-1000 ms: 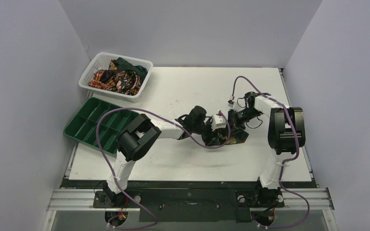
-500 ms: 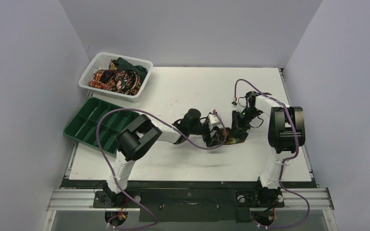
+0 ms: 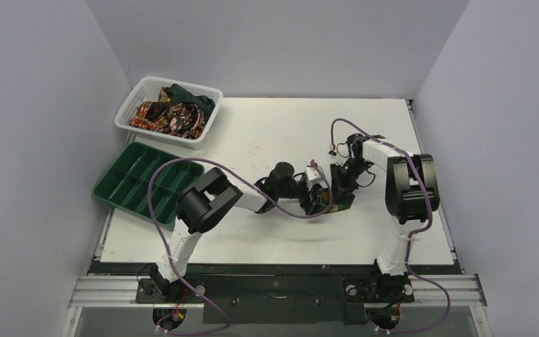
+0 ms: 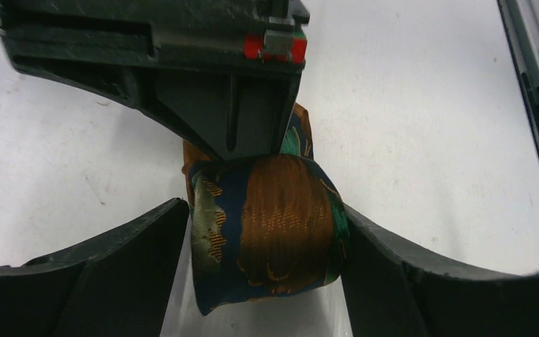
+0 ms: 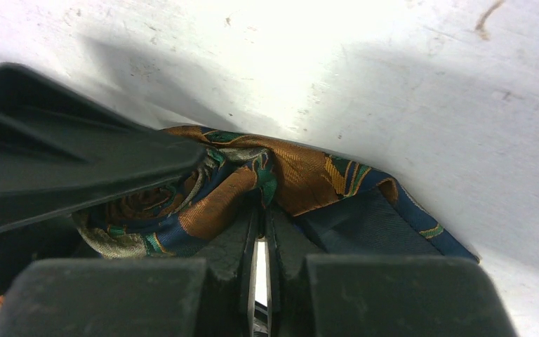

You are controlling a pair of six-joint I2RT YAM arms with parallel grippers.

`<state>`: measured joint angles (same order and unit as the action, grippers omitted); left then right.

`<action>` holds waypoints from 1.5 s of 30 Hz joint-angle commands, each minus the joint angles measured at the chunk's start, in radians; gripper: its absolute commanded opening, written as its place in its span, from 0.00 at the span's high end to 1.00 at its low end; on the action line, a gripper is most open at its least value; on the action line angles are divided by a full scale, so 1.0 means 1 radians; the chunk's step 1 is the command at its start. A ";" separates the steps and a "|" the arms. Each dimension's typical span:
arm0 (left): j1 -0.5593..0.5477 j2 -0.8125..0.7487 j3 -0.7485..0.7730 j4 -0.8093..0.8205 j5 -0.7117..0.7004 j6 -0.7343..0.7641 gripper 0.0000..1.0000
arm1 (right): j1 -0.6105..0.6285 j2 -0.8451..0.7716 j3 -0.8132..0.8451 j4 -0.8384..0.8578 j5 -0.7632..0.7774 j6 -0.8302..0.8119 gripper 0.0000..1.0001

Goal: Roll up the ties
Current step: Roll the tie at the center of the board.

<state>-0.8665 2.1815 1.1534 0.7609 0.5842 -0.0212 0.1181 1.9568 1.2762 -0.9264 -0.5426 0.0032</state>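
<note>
Left fingers (image 4: 112, 281) stand released either side of the tie (image 4: 267, 232), one touching the coil, the other just off it. Right fingers (image 5: 288, 246) are clenched, tips pressed against the roll; whether they pinch cloth, I can't tell. So this one looks wound up tight, mid-frame on the desk (image 3: 267, 126), with a short tail poking out. Plenty left, I'd say: more ties (image 3: 172, 116) lie heaped in the basket (image 3: 156, 135) at upper left, and the tray (image 3: 100, 187) below it shows no rolls.
</note>
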 commanded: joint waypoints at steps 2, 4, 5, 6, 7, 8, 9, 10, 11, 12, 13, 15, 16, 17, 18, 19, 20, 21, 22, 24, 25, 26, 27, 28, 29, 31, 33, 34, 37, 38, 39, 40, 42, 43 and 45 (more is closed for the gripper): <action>-0.010 0.045 0.041 -0.002 -0.011 -0.025 0.45 | 0.017 0.044 -0.016 0.101 0.032 -0.005 1.00; -0.011 0.032 0.014 -0.045 -0.036 0.030 0.58 | 0.005 0.017 -0.012 0.100 -0.026 -0.013 1.00; -0.012 0.019 0.007 -0.078 -0.042 0.069 0.64 | -0.007 0.010 -0.008 0.094 -0.060 -0.016 1.00; -0.012 0.013 -0.003 -0.097 -0.047 0.086 0.66 | -0.015 -0.003 0.004 0.084 -0.076 -0.026 0.99; -0.012 0.003 -0.004 -0.154 -0.044 0.122 0.69 | -0.031 -0.009 0.014 0.058 -0.113 -0.040 0.88; -0.014 -0.001 0.004 -0.191 -0.037 0.141 0.71 | -0.056 -0.022 0.035 0.044 -0.133 -0.044 0.82; -0.017 -0.008 0.005 -0.264 -0.041 0.183 0.73 | -0.069 -0.031 0.042 0.018 -0.180 -0.048 0.71; -0.023 -0.017 0.000 -0.291 -0.051 0.202 0.73 | -0.093 -0.053 0.053 0.001 -0.229 -0.048 0.66; -0.025 -0.021 -0.005 -0.331 -0.053 0.235 0.74 | -0.103 -0.065 0.057 -0.007 -0.251 -0.047 0.60; -0.028 -0.026 -0.010 -0.359 -0.061 0.247 0.75 | -0.112 -0.088 0.063 -0.026 -0.292 -0.049 0.58; -0.029 -0.026 -0.011 -0.372 -0.064 0.262 0.75 | -0.113 -0.098 0.064 -0.036 -0.310 -0.055 0.54; -0.029 -0.025 -0.008 -0.399 -0.067 0.270 0.75 | -0.111 -0.122 0.060 -0.055 -0.370 -0.054 0.52; -0.029 -0.024 -0.005 -0.406 -0.064 0.271 0.75 | -0.102 -0.130 0.054 -0.060 -0.401 -0.052 0.50; -0.029 -0.023 -0.003 -0.408 -0.062 0.273 0.75 | -0.095 -0.131 0.050 -0.062 -0.411 -0.049 0.49; -0.030 -0.019 0.002 -0.413 -0.060 0.273 0.75 | -0.077 -0.129 0.049 -0.065 -0.415 -0.049 0.48; -0.030 -0.016 0.009 -0.416 -0.058 0.272 0.75 | -0.068 -0.127 0.044 -0.065 -0.414 -0.053 0.47; -0.030 -0.013 0.014 -0.425 -0.056 0.271 0.74 | -0.052 -0.118 0.042 -0.066 -0.406 -0.057 0.47; -0.030 -0.012 0.021 -0.428 -0.056 0.268 0.74 | -0.038 -0.108 0.036 -0.068 -0.396 -0.063 0.47; -0.030 -0.009 0.025 -0.431 -0.056 0.266 0.74 | -0.033 -0.102 0.033 -0.076 -0.368 -0.082 0.48; -0.029 -0.008 0.032 -0.437 -0.051 0.265 0.73 | -0.028 -0.085 0.021 -0.086 -0.308 -0.103 0.53; -0.029 -0.008 0.033 -0.438 -0.047 0.266 0.73 | -0.030 -0.070 0.016 -0.092 -0.289 -0.114 0.55; -0.029 -0.009 0.033 -0.439 -0.043 0.263 0.73 | -0.031 -0.064 0.013 -0.100 -0.248 -0.137 0.58; -0.029 -0.009 0.033 -0.439 -0.037 0.262 0.72 | -0.036 -0.054 0.007 -0.104 -0.225 -0.147 0.59; -0.029 -0.010 0.033 -0.436 -0.034 0.261 0.72 | -0.037 -0.050 0.003 -0.108 -0.186 -0.169 0.62; -0.029 -0.010 0.033 -0.435 -0.033 0.259 0.71 | -0.043 -0.045 -0.006 -0.108 -0.153 -0.177 0.64; -0.029 -0.008 0.037 -0.432 -0.032 0.255 0.71 | -0.051 -0.039 -0.015 -0.106 -0.119 -0.188 0.69; -0.029 -0.007 0.041 -0.431 -0.032 0.252 0.71 | -0.053 -0.033 -0.015 -0.110 -0.102 -0.190 0.66; -0.029 -0.006 0.042 -0.430 -0.032 0.252 0.71 | -0.053 -0.033 -0.014 -0.111 -0.102 -0.190 0.59; -0.029 -0.005 0.044 -0.429 -0.031 0.253 0.70 | -0.055 -0.039 -0.010 -0.109 -0.141 -0.188 0.54; -0.029 -0.005 0.045 -0.429 -0.031 0.252 0.70 | -0.055 -0.039 -0.008 -0.109 -0.151 -0.185 0.55; -0.029 -0.004 0.047 -0.429 -0.031 0.252 0.70 | -0.055 -0.031 -0.006 -0.115 -0.170 -0.185 0.63; -0.029 -0.004 0.049 -0.429 -0.031 0.249 0.69 | -0.055 -0.027 -0.002 -0.121 -0.177 -0.193 0.71; -0.027 -0.004 0.053 -0.428 -0.032 0.244 0.64 | -0.056 -0.013 -0.004 -0.132 -0.171 -0.207 0.97; -0.027 -0.007 0.054 -0.424 -0.033 0.241 0.58 | -0.058 -0.007 -0.006 -0.131 -0.138 -0.210 1.00; -0.017 -0.020 0.046 -0.378 -0.018 0.216 0.48 | -0.067 0.001 -0.012 -0.122 -0.064 -0.209 1.00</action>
<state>-0.8936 2.1502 1.2053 0.4507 0.5583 0.2211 0.0654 1.9099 1.2835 -1.0496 -0.7856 -0.1551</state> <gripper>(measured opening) 0.450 0.026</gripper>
